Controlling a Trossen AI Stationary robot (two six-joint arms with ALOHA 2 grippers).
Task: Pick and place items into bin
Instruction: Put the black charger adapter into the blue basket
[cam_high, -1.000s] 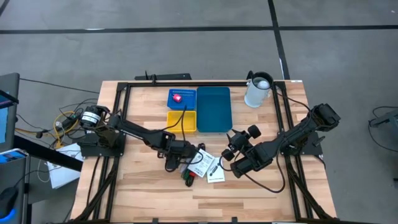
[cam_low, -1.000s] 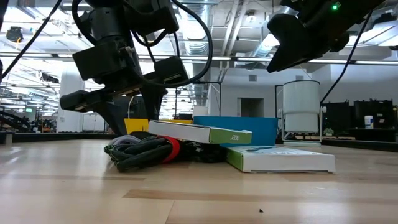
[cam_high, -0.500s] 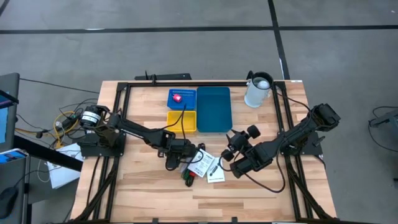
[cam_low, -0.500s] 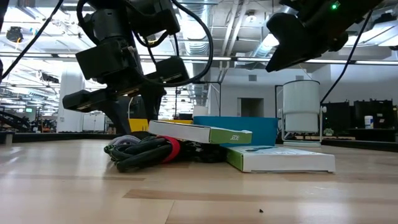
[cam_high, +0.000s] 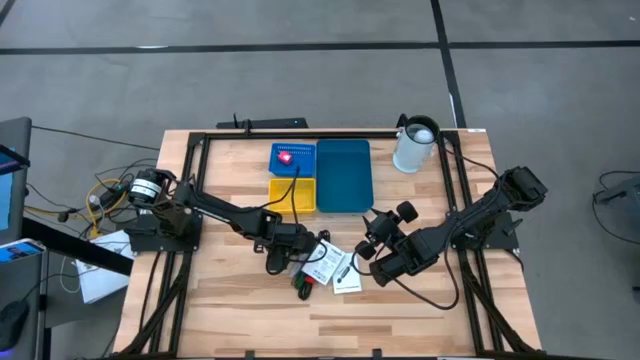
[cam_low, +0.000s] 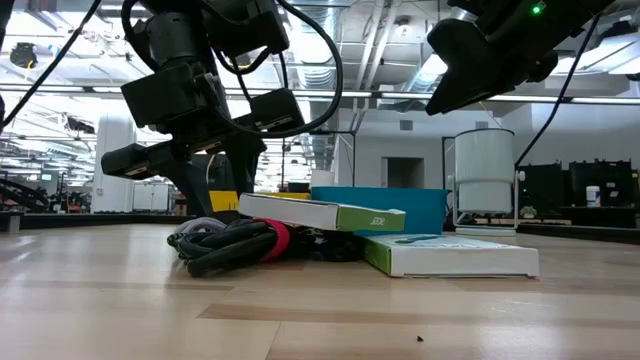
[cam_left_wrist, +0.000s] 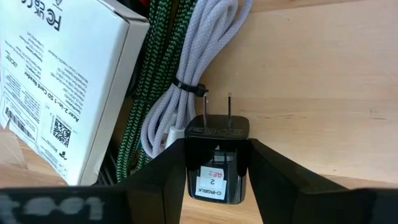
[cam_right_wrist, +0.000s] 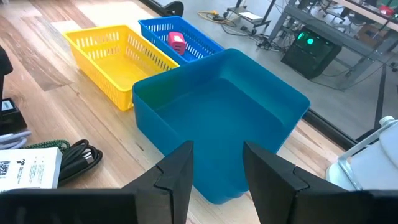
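Observation:
My left gripper (cam_high: 290, 262) is low at the left end of the pile of items (cam_high: 325, 268), shut on a black plug-in charger (cam_left_wrist: 216, 149) with two metal prongs. Beside the charger lie a grey-white braided cable (cam_left_wrist: 199, 68), a green-black cable (cam_left_wrist: 152, 74) and a white printed box (cam_left_wrist: 62, 81). In the low view one white-green box (cam_low: 320, 212) rests on the cable bundle (cam_low: 235, 245), and another (cam_low: 450, 255) lies flat. A red-pink piece (cam_high: 286, 156) sits in the small blue basket (cam_high: 295, 158). My right gripper (cam_high: 372, 238) hovers open, facing the blue bin (cam_right_wrist: 224, 118). My left gripper pinches the black charger by the two side faces of its body (cam_left_wrist: 214, 134), one finger (cam_left_wrist: 165, 180) on each side. The fingers come slanting down from above and lie along the body, with the prongs pointing away from them. Whether the charger rests on the table, I cannot tell.
The blue bin (cam_high: 345, 175) stands at the table's far middle, with a yellow basket (cam_high: 292, 195) and the blue basket to its left. A white jug (cam_high: 415, 145) stands at the far right. Bare wood lies near the front edge (cam_high: 320, 320).

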